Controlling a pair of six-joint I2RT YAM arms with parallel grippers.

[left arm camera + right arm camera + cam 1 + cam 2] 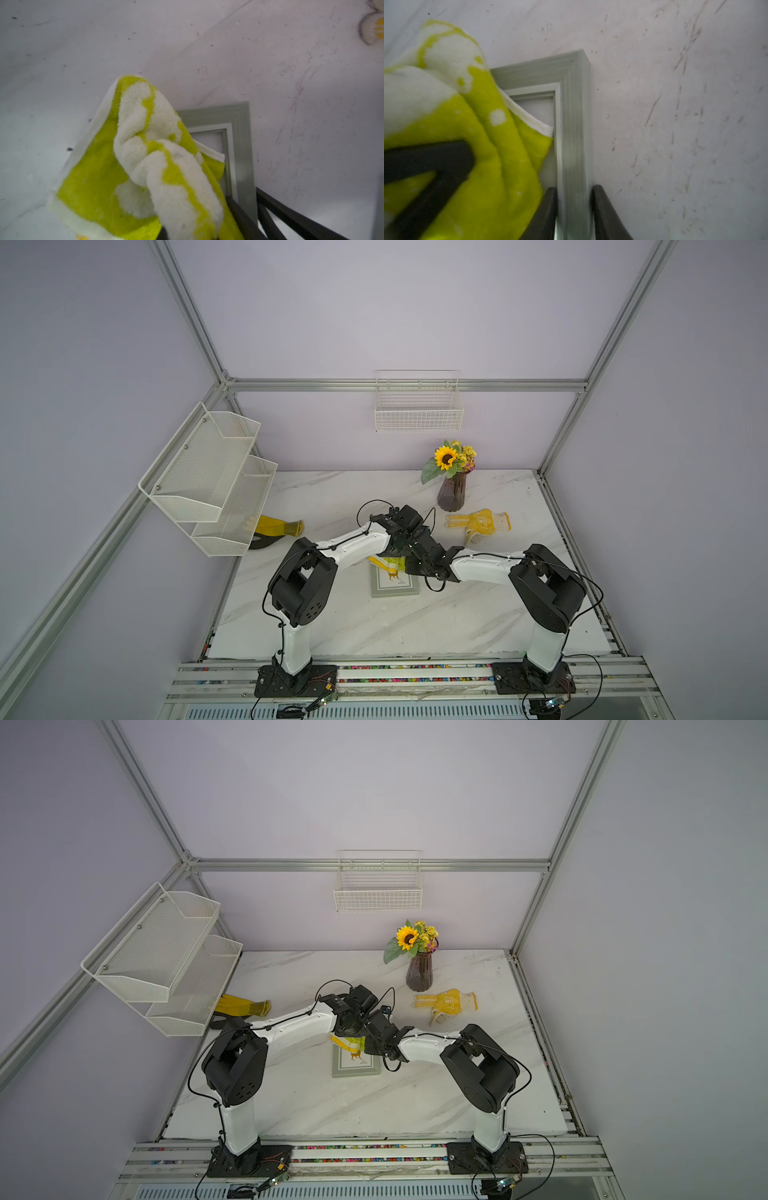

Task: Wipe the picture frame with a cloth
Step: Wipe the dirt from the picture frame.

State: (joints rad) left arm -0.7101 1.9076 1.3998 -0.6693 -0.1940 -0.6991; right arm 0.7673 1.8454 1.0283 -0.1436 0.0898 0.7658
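Tabletop (332,622) of white marble shows in both top views; the picture frame (395,588) lies flat near its middle, print up, its far end covered by the cloth (392,562); the left gripper (398,551) reaches down onto the cloth, and the right gripper (413,570) meets the frame's right side near that far end; a dotted glove (478,522) and a vase of flowers (453,489) stand farther back, apart from the frame. Left wrist view: the cloth (145,166) hangs bunched from the left gripper, whose jaws are pressed together on a fold; its lower edge drapes over a corner of the picture frame (243,133) onto the white mat. Right wrist view: the right gripper (574,193) pinches the frame's side rail, one finger inside and one outside; the cloth (483,149) lies on the mat just beside that rail.
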